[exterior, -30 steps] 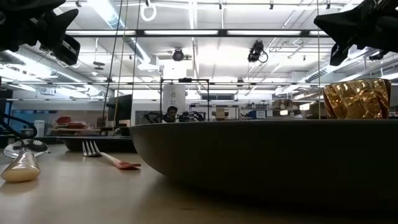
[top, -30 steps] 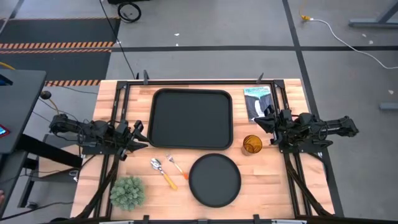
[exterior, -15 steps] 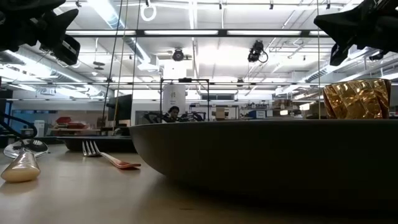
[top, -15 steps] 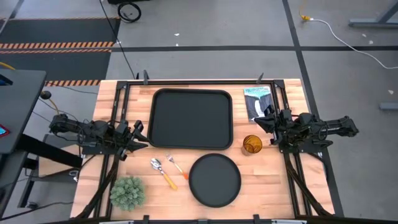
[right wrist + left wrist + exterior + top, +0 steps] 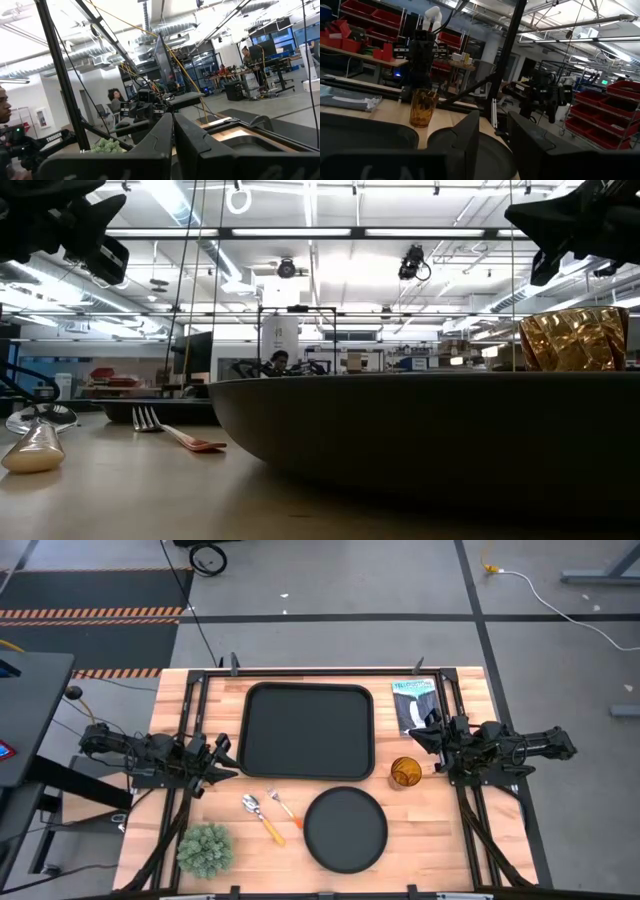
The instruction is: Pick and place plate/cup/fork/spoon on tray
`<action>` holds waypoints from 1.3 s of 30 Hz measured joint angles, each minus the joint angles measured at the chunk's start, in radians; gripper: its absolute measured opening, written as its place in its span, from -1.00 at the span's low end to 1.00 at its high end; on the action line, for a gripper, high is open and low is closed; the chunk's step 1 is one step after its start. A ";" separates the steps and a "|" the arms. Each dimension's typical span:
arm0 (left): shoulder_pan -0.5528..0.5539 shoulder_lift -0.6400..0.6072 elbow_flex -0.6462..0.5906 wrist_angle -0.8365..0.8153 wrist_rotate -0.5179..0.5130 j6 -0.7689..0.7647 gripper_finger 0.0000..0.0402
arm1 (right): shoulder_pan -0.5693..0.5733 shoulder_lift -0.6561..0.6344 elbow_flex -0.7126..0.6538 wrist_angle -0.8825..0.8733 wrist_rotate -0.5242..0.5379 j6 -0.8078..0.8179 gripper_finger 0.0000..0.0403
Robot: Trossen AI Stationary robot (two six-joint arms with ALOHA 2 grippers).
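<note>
The black rectangular tray lies at the table's far middle. The round black plate rests flat near the front edge, and fills the low view. The amber cup stands upright right of the tray; it also shows in the left wrist view. The spoon and the fork lie side by side left of the plate. My left gripper hovers open left of the tray. My right gripper hovers shut just beyond the cup. Both are empty.
A green tufted ball sits at the front left corner. A printed booklet lies at the far right, beside the tray. Black frame rails run along both table sides. People show in the room beyond the table.
</note>
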 joint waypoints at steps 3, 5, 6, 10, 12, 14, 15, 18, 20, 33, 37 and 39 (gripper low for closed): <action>0.000 0.000 0.000 0.000 0.000 0.000 -0.45 | 0.000 0.000 0.000 0.000 0.000 0.000 -0.89; 0.000 0.000 0.000 0.000 0.000 0.000 -0.45 | 0.000 0.000 0.000 0.000 0.000 0.000 -0.89; 0.000 0.000 0.000 0.000 0.000 0.000 -0.45 | 0.000 0.000 0.000 0.000 0.000 0.000 -0.89; 0.000 0.000 0.000 0.000 0.000 0.000 -0.45 | 0.000 0.000 0.000 0.000 0.000 0.000 -0.89; 0.000 0.000 0.000 0.000 0.000 0.000 -0.45 | 0.000 0.000 0.000 0.000 0.000 0.000 -0.89; 0.000 0.000 0.000 0.000 0.000 0.000 -0.45 | 0.000 0.000 0.000 0.000 0.000 0.000 -0.89; 0.000 0.000 0.000 0.000 0.000 0.000 -0.45 | 0.000 0.000 0.000 0.000 0.000 0.000 -0.89; 0.000 -0.001 0.000 0.067 -0.024 0.007 -0.45 | 0.000 0.000 0.000 0.000 0.000 0.000 -0.89; 0.000 -0.001 0.000 0.096 -0.026 0.005 -0.45 | 0.000 0.000 0.000 0.000 0.000 0.000 -0.89; 0.000 0.000 0.000 0.106 -0.027 0.000 -0.45 | 0.000 0.000 0.000 0.000 0.000 0.000 -0.89; 0.000 0.000 0.000 0.114 -0.027 0.007 -0.45 | 0.000 0.000 0.000 0.025 0.017 -0.021 -0.89; 0.000 0.000 0.000 0.113 -0.030 0.051 -0.45 | 0.000 0.000 0.000 0.049 0.056 -0.054 -0.89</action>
